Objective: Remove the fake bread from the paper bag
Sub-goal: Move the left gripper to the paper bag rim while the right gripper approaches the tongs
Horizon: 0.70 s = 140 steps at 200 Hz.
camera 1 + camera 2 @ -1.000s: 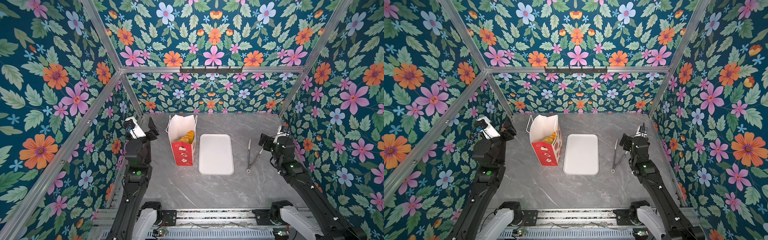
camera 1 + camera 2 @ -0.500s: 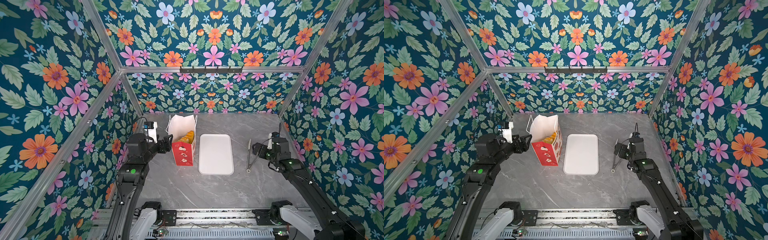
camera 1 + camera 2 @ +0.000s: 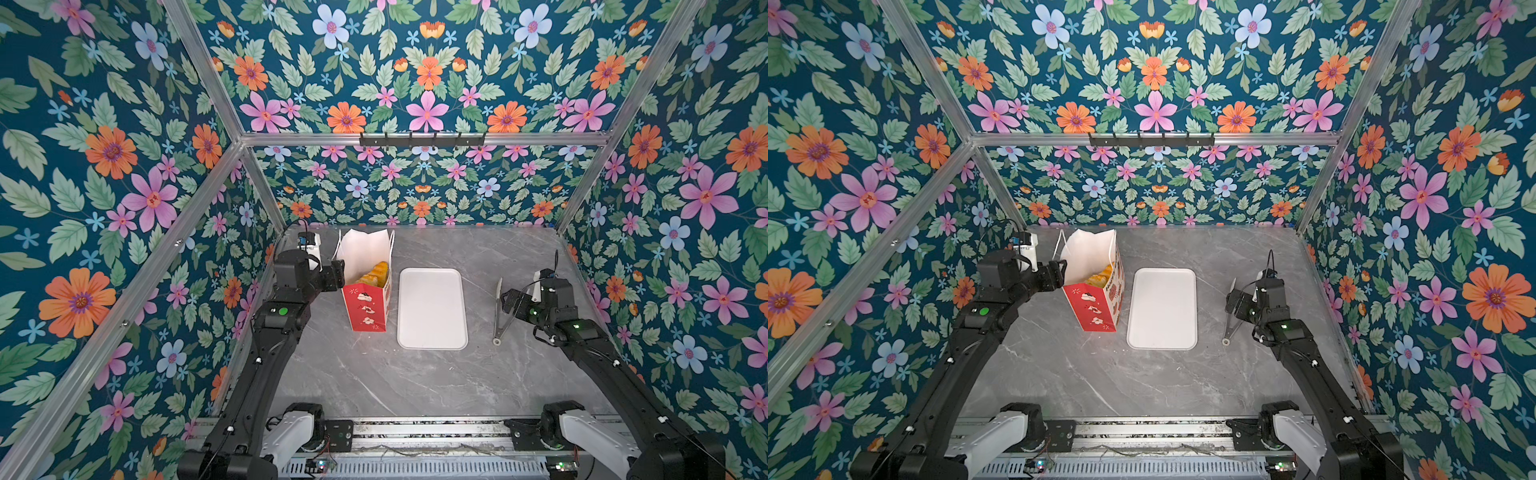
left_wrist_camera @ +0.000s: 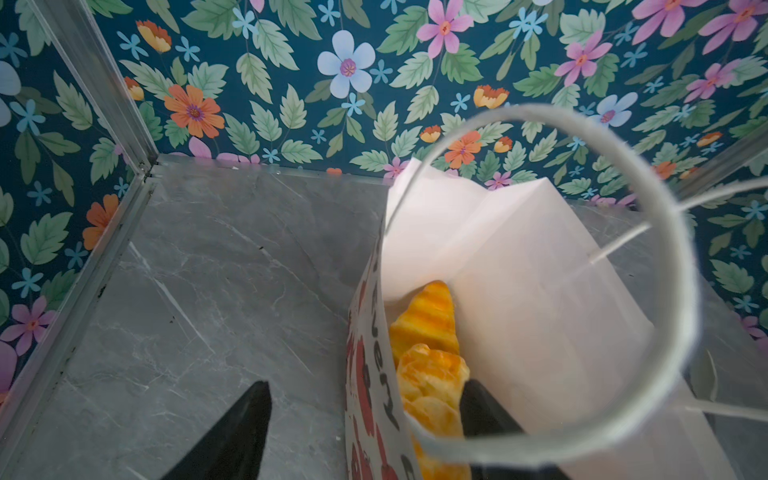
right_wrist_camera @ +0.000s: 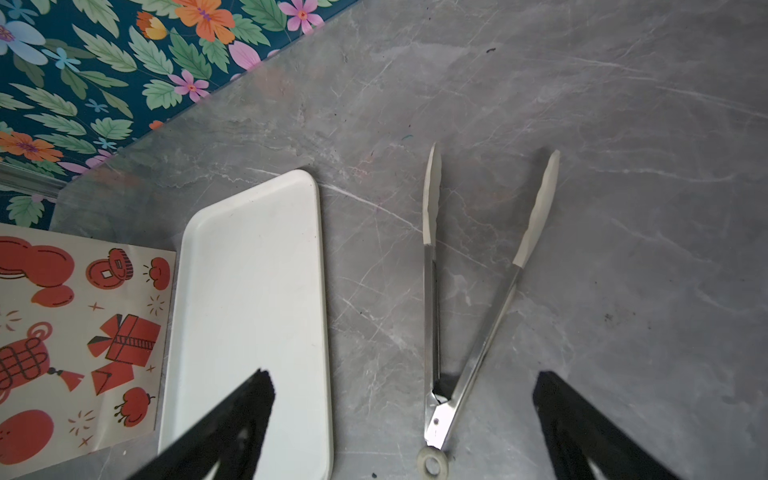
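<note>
No extraction is complete: the glossy golden toy pastries (image 4: 428,324) sit inside the tall red paper bag (image 3: 368,307). The left end effector (image 4: 365,385) straddles the bag wall, unclenched. The right end effector (image 5: 403,375) is released and empty.

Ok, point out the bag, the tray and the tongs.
bag (image 3: 368,305): in a top view, on its red front face.
tray (image 3: 432,307): in a top view, on its bare white floor.
tongs (image 5: 430,316): right wrist view, on one steel arm.

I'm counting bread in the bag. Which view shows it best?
Left wrist view: the fake bread lies close inside the paper bag. Both top views give small orange glimpses; right wrist only the bag's outside.
</note>
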Each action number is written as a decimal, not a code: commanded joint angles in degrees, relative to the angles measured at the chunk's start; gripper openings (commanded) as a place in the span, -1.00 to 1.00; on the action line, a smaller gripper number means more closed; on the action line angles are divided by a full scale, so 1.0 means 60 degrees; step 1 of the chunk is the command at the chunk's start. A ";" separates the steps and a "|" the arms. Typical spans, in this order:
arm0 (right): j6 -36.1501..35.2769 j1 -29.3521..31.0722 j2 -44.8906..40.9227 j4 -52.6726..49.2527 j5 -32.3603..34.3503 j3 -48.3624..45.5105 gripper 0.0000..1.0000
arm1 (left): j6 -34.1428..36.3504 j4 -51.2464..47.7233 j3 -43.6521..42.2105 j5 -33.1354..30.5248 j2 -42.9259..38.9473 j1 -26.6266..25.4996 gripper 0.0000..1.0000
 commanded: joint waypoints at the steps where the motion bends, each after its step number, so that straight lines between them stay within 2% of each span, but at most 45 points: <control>1: 0.0086 0.0005 0.0134 0.0210 -0.0056 0.0000 0.98 | 0.0026 0.0488 0.0158 -0.0498 0.0307 -0.0111 0.36; 11: 0.0093 0.0005 0.0195 0.0213 -0.0121 0.0000 0.98 | 0.0026 0.0650 0.0175 -0.0494 0.0423 -0.0166 0.28; 34: 0.0080 0.0005 0.0293 0.0191 -0.0166 0.0022 0.98 | 0.0026 0.0656 0.0345 -0.0611 0.0731 -0.0283 0.26; 85: 0.0080 0.0001 0.0415 0.0136 -0.0242 -0.0029 0.98 | 0.0051 0.0531 0.0655 -0.0884 0.1201 -0.0524 -0.02; 140: 0.0054 0.0005 0.0577 0.0155 -0.0289 -0.0002 0.98 | 0.0171 0.0042 0.1038 -0.1206 0.1632 -0.0800 -0.16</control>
